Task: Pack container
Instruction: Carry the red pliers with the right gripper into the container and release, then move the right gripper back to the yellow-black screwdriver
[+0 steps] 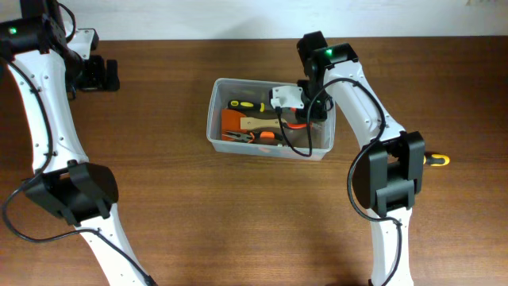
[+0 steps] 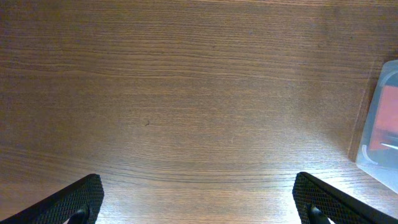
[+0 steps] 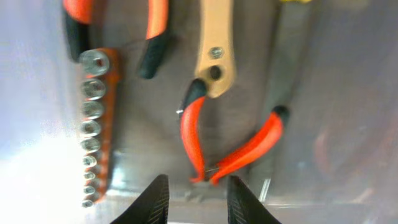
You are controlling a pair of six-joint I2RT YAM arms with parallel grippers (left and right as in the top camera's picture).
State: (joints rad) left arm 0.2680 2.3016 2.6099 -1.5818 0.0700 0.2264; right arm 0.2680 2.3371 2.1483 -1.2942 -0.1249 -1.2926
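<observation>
The clear container stands mid-table with hand tools inside. Among them are a yellow-and-black screwdriver, a tan-handled tool, an orange socket rail and red-handled pliers. My right gripper hangs over the tub's right end. In the right wrist view its fingers stand apart, just short of where the pliers' handles meet, with nothing between them. My left gripper is far off at the table's back left. It is wide open over bare wood, and the tub's edge shows at the right.
A yellow-handled tool lies on the table just right of the right arm's elbow. The right arm's cable loops over the tub's right half. Brown wooden tabletop surrounds the tub on all sides.
</observation>
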